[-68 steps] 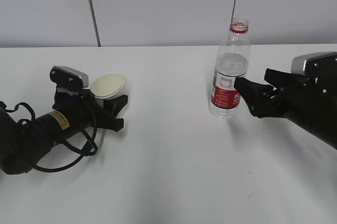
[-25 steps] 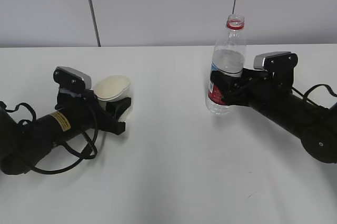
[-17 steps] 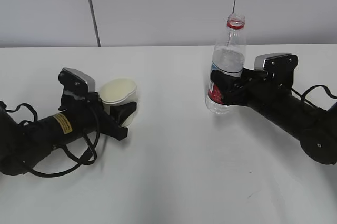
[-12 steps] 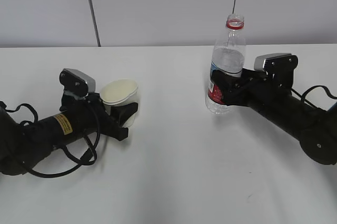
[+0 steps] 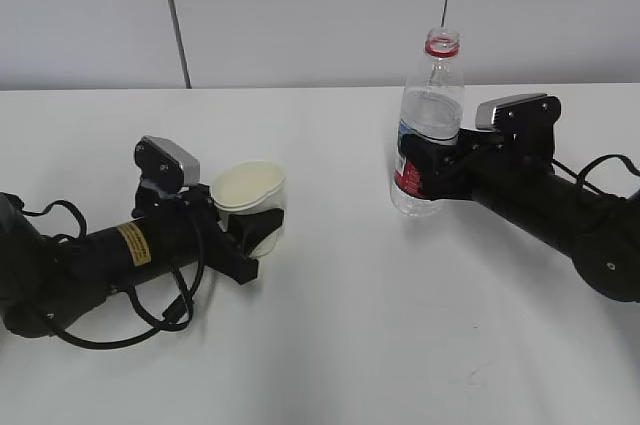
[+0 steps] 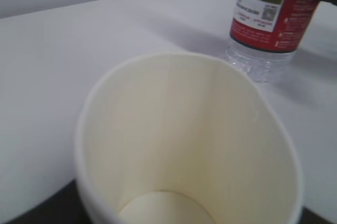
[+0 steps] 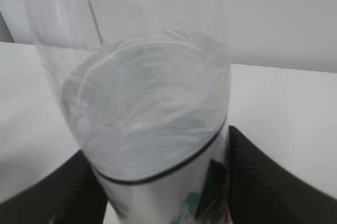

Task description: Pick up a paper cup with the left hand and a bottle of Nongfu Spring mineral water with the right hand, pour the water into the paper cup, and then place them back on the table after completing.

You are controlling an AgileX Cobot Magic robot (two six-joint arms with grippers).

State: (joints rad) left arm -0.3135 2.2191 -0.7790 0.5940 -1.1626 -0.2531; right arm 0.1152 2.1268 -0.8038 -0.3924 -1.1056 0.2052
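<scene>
Both arms lie low along the table point(image 5: 330, 345). The left hand point(image 5: 245, 235) is clamped on the empty paper cup point(image 5: 252, 200), left of the bottle point(image 5: 430, 125). The right hand point(image 5: 425, 167) grips the capless bottle's label; water point(image 7: 152, 108) partly fills it

A pale grey wall point(image 5: 300, 15) is running behind the scene, with two thin dark seams point(image 5: 174, 15) dividing it into broad panels.
</scene>
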